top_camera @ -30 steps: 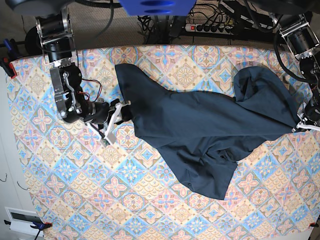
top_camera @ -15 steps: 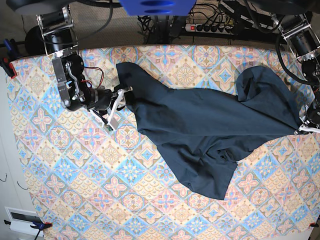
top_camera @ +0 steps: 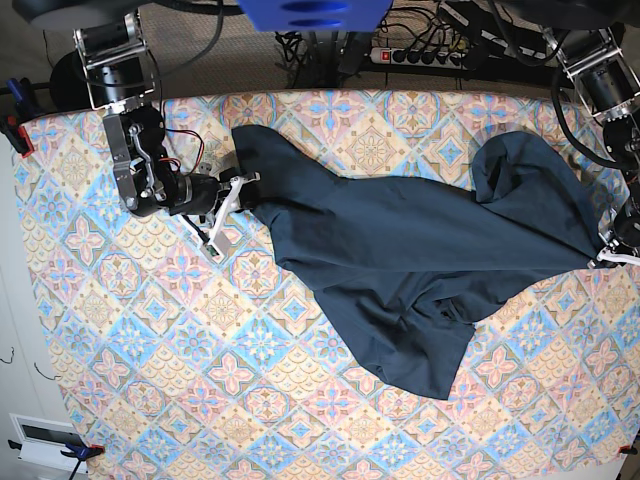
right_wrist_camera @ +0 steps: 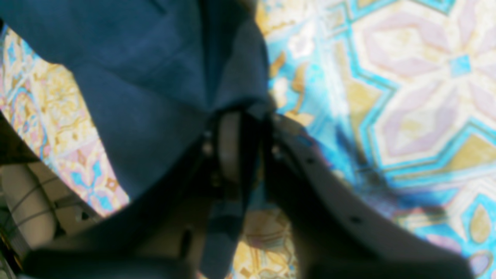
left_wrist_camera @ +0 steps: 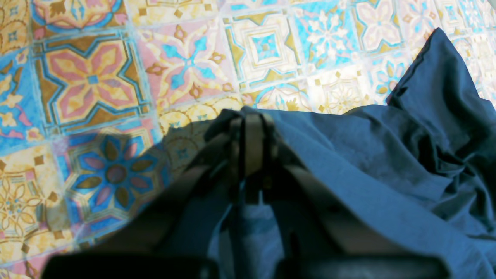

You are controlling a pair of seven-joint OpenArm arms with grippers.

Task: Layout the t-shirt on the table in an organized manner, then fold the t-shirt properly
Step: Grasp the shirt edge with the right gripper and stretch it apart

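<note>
Navy t-shirt (top_camera: 420,250) — long axis across table (top_camera: 150,380), L–R, rumpled

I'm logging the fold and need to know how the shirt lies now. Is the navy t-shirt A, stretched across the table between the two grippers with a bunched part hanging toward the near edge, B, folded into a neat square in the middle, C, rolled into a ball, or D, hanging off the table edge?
A: the t-shirt spans the table from the right gripper to the left gripper, each at a fabric edge.
</note>
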